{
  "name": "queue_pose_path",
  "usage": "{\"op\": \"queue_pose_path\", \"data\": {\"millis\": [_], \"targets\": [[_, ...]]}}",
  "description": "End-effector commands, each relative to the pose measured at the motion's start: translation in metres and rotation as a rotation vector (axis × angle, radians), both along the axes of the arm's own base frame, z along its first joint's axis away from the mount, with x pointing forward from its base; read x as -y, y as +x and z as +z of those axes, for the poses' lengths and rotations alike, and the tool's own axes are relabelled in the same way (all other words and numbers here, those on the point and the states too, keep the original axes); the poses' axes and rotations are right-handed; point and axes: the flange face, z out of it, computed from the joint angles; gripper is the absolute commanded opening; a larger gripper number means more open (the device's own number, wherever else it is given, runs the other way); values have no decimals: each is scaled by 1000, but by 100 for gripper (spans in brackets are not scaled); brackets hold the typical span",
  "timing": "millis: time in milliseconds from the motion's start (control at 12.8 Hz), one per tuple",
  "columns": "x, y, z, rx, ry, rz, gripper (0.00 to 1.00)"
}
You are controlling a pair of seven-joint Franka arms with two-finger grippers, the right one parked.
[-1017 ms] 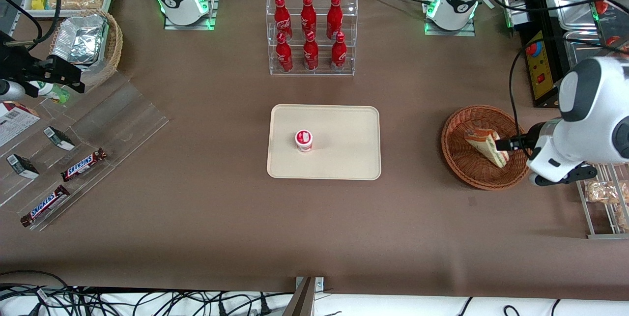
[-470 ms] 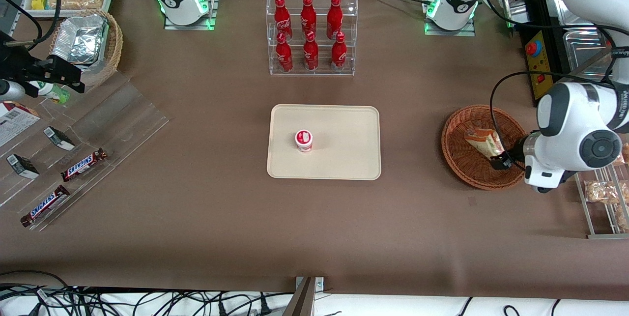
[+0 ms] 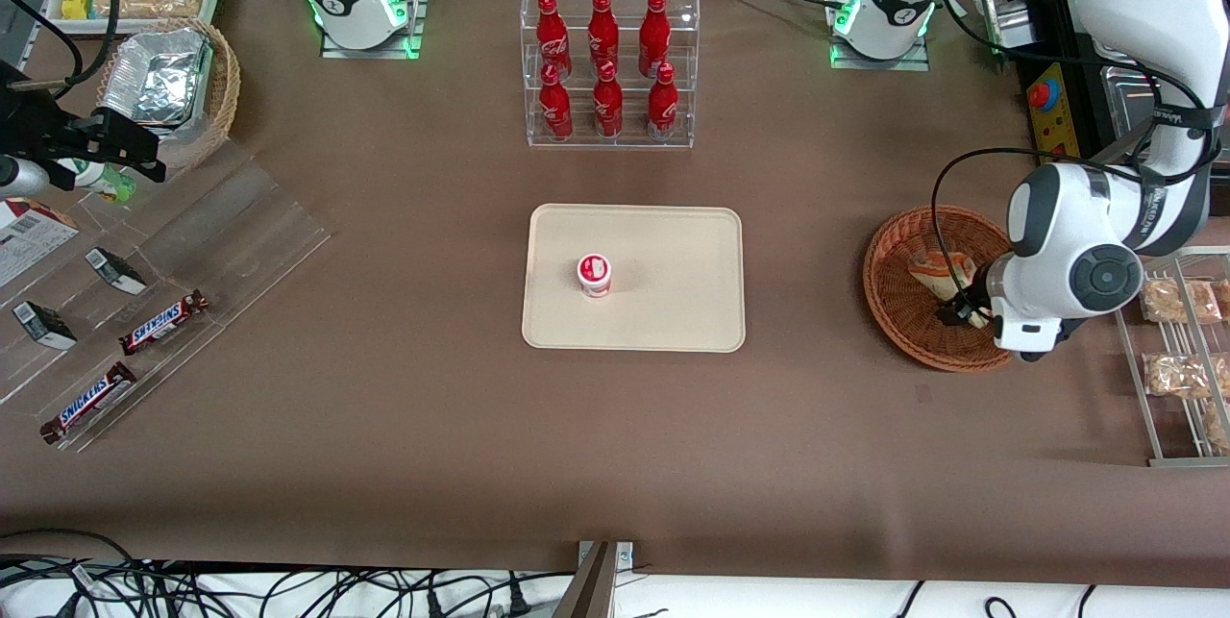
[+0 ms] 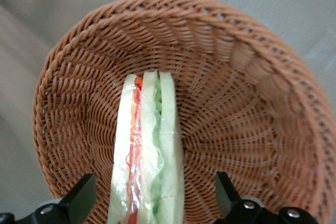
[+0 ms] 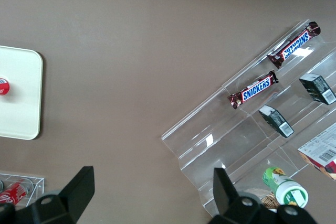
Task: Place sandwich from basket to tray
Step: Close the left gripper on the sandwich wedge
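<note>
Moved since the earlier frames: my working arm's hand has dropped toward the sandwich; nothing else on the bench has shifted.

Bench (image 3: 384, 426): brown cover, carries everything listed below.

Tray (image 3: 673, 310): cream, at the middle of the bench, well apart from the basket. I count one small red-and-white cup (image 3: 595, 274) on it and no sandwich, so the delivery is not yet made.

Basket (image 3: 894, 310): reddish-brown wicker, toward the working arm's end of the bench. It holds the one item.

Sandwich (image 4: 147, 156): wrapped wedge, standing on edge inside the basket, white bread with red and green filling showing.

Hand (image 4: 152, 205): coming down above the sandwich, released, one finger (image 4: 79, 200) lined up for each side of the wedge with a clear gap to the wrap on both sides. I judge it is open above the wedge, not gripping.

Progress, by my reading: approach still under way; closing on the wedge, lifting, carrying to the tray and letting go all remain.
</note>
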Motion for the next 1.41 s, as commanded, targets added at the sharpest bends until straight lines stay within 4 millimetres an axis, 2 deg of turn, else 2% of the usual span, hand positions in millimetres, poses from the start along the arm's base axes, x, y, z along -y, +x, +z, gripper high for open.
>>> {"op": "queue_pose_path", "data": {"millis": [0,235,470,626,939,1096,1252,1330], "targets": [[0,-14,6,8,29,-4,100],[1,-16,5,11,41,39,100],[8,-15,5,16,44,59,49],[9,-15,6,18,46,64,31],[9,-11,14,17,43,44,31],[7,-4,39,5,36,-9,32],[14,5,68,-34,32,-44,34],[34,9,80,-40,20,-85,34]]}}
